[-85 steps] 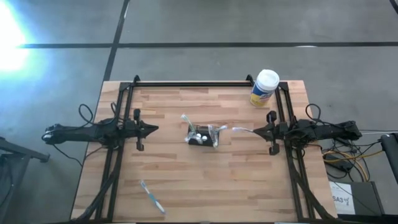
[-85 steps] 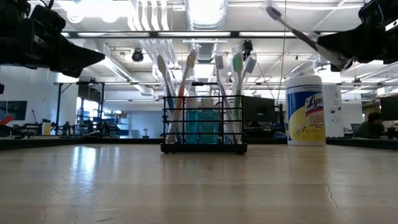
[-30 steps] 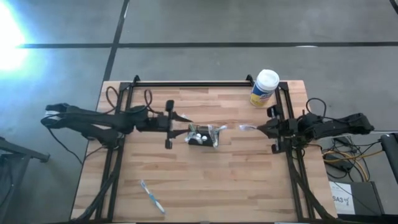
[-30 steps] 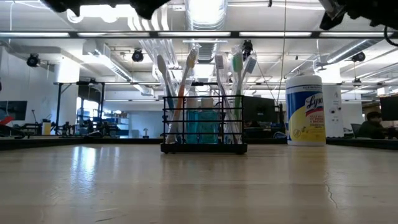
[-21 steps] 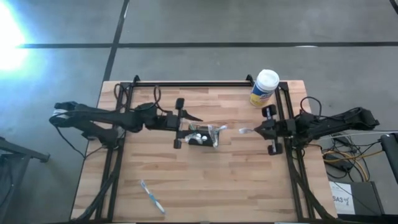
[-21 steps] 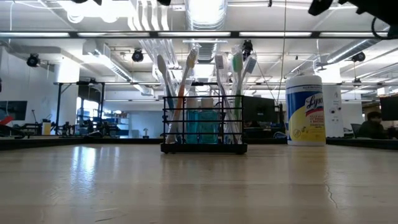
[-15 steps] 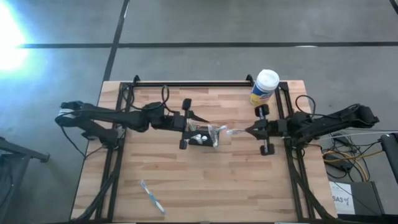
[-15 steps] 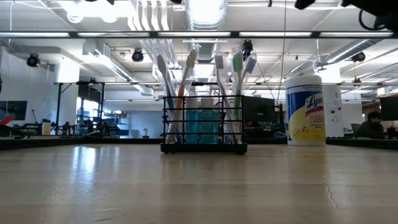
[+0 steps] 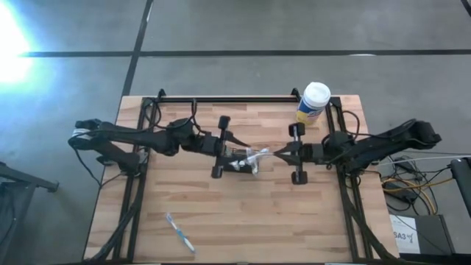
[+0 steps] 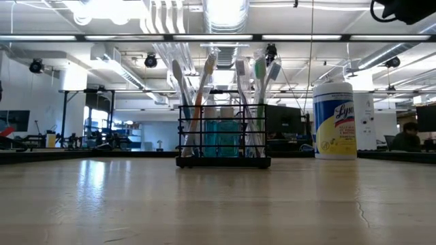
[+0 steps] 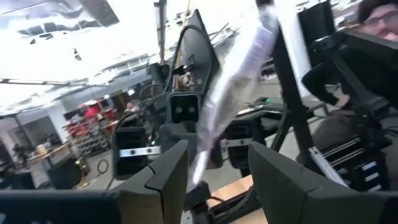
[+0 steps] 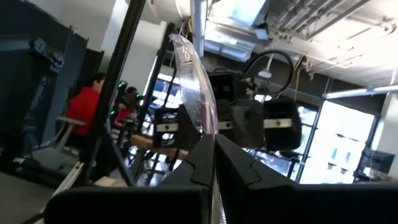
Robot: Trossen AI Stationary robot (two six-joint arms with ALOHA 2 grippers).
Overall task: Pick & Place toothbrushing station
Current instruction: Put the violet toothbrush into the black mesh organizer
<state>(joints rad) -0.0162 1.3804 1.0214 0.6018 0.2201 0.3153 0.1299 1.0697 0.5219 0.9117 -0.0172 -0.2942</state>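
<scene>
The black mesh holder (image 10: 222, 129) stands on its base mid-table with several toothbrushes upright in it. In the high view (image 9: 237, 165) my left gripper partly covers it. My left gripper (image 9: 237, 149) hangs open above it, out of the low view. My right gripper (image 9: 279, 154) is shut on a clear toothbrush (image 9: 261, 154) that points toward the left gripper. In the left wrist view the brush (image 11: 239, 87) runs between my open left fingers (image 11: 163, 171). My right gripper pinches the clear toothbrush near one end (image 12: 200, 121) between its two fingers. The fingers come level from the table's right and lie roughly along the brush. The brush sticks out ahead of them, tilted, clear of table and holder. My left gripper: whether it touches the brush, I cannot tell.
A white-lidded, yellow-labelled canister (image 9: 313, 103) stands at the far right, also in the low view (image 10: 334, 121). A loose toothbrush (image 9: 180, 233) lies near the table's front left. People show in the room beyond the table.
My left gripper has gone toward the table's right edge and now hangs over the holder. My right gripper has gone toward the table's left edge with the toothbrush, bringing its free end up to the left gripper. The holder has stayed still.
</scene>
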